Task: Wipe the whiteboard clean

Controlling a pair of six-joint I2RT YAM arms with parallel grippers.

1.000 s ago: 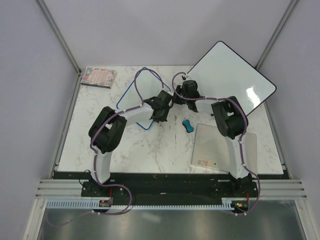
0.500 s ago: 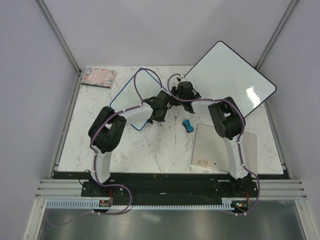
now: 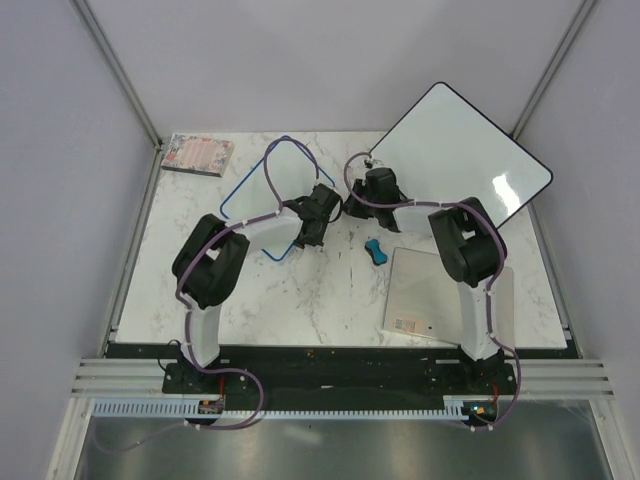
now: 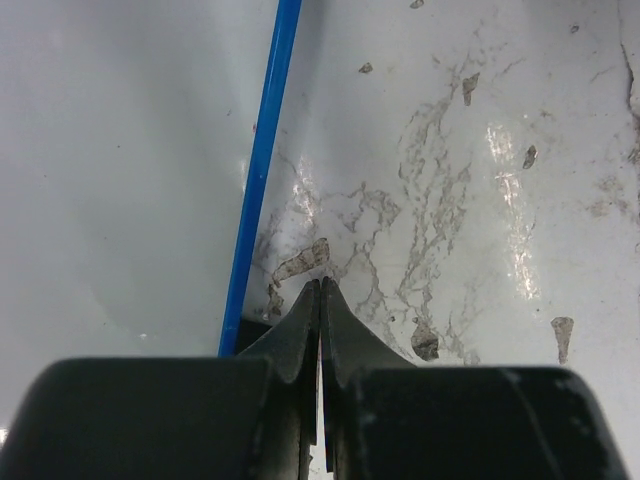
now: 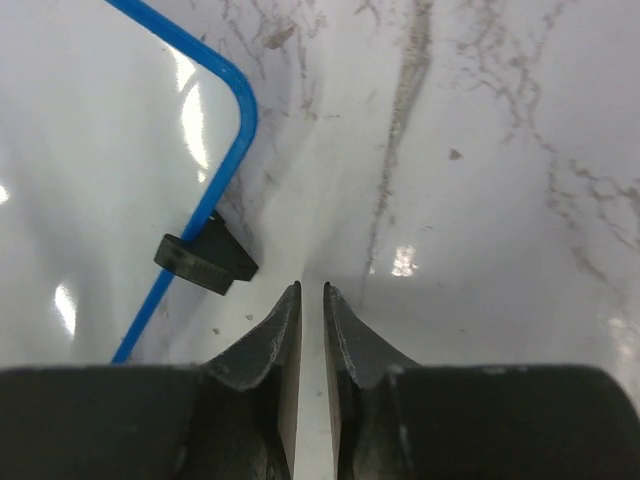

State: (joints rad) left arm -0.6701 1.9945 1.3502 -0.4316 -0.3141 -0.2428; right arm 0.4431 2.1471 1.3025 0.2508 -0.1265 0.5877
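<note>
The whiteboard (image 3: 262, 198), with its thin blue frame, lies at an angle on the marble table, left of centre; no scribbles show on its white face. My left gripper (image 3: 312, 228) sits at its right edge, shut with nothing between the fingers. In the left wrist view the blue frame (image 4: 262, 170) runs just left of the gripper (image 4: 320, 284), with a black foot (image 4: 246, 333) beside it. My right gripper (image 3: 352, 203) is just right of the board, its jaws a narrow gap apart and empty. The right wrist view has the gripper (image 5: 311, 288) near the board's rounded corner (image 5: 240, 120) and a black foot (image 5: 205, 262).
A larger black-framed blank whiteboard (image 3: 465, 155) leans at the back right. A beige sheet with a barcode label (image 3: 430, 295) lies at the front right. A small blue object (image 3: 375, 250) rests on the marble between them. A patterned book (image 3: 198, 153) sits at the back left corner.
The blue-framed board has turned and slid left. My right gripper has opened a crack and drawn back to the right. The left gripper stayed shut at the board's edge.
</note>
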